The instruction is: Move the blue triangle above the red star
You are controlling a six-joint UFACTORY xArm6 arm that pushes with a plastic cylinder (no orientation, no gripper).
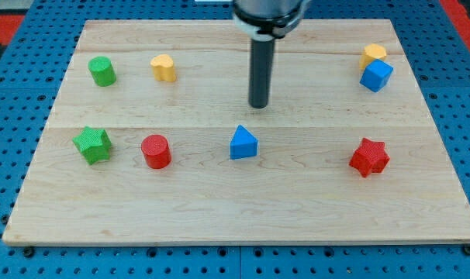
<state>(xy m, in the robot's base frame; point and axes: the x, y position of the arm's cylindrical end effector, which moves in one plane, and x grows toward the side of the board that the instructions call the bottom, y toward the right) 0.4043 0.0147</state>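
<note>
The blue triangle (243,143) lies near the middle of the wooden board (243,209). The red star (369,157) lies toward the view's right, at about the same height as the triangle. My tip (258,105) stands just above the triangle in the view and slightly to its right, with a small gap between them. The rod rises straight toward the view's top.
A red cylinder (155,150) and a green star (92,144) lie left of the triangle. A green cylinder (102,71) and a yellow heart (164,67) sit at the upper left. A yellow block (373,53) touches a blue cube (375,75) at the upper right.
</note>
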